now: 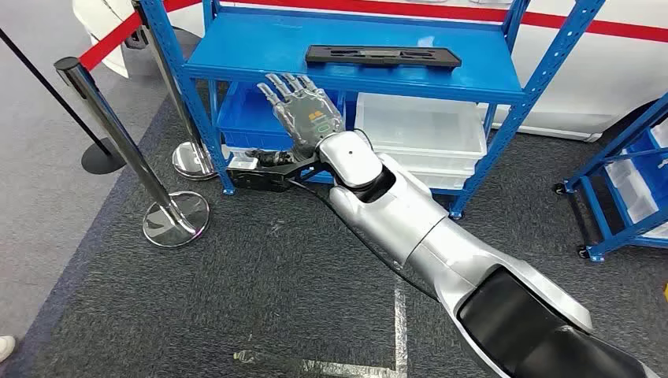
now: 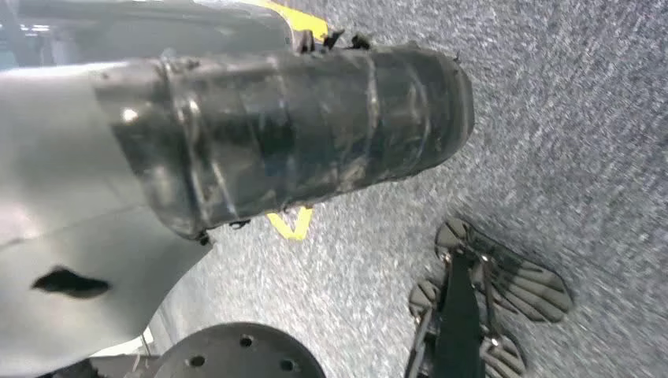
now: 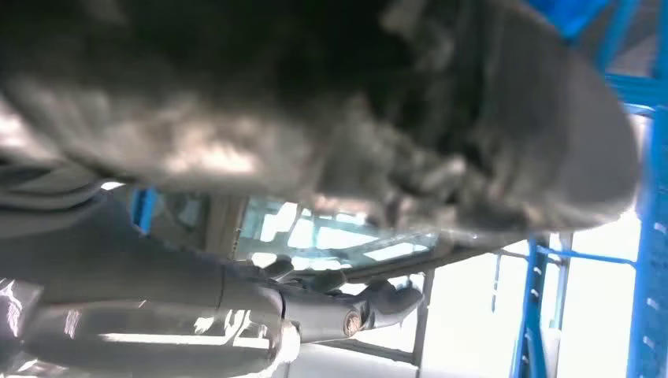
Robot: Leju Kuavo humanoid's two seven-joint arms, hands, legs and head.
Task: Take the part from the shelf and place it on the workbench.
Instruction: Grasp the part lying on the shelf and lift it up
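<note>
One right hand (image 1: 302,110) raised before blue shelf (image 1: 236,55), fingers spread and straight, grasping nothing. Further right, flat black part (image 1: 383,55) lying on shelf's top board, apart from hand. Left hand's state: cannot tell.

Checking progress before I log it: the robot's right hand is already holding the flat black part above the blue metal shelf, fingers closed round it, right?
Not quite. In the head view the flat black part lies untouched on the blue metal shelf; the right hand is below the shelf's front edge, fingers spread, holding nothing.
</note>
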